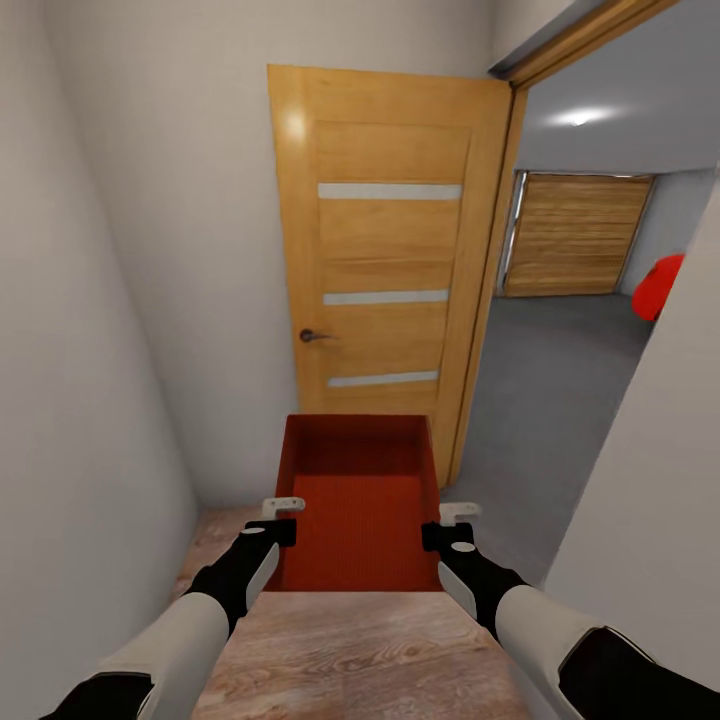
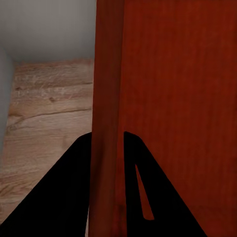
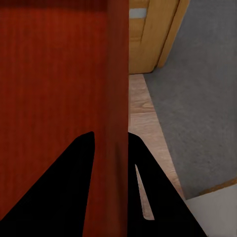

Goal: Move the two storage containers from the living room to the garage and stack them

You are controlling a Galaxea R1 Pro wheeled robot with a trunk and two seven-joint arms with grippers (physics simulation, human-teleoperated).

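Observation:
One orange-red storage container hangs between my two arms above the wood-plank floor, its open top toward the camera. My left gripper is shut on its left wall, one finger on each side. My right gripper is shut on its right wall the same way. Through the doorway at the right lies the garage, with its dark grey floor, a slatted wooden door and part of a red car.
An open wooden door with a dark handle stands straight ahead, swung against the back wall. White walls close in on both sides: left wall and right wall. The doorway's wooden frame borders the opening to the garage.

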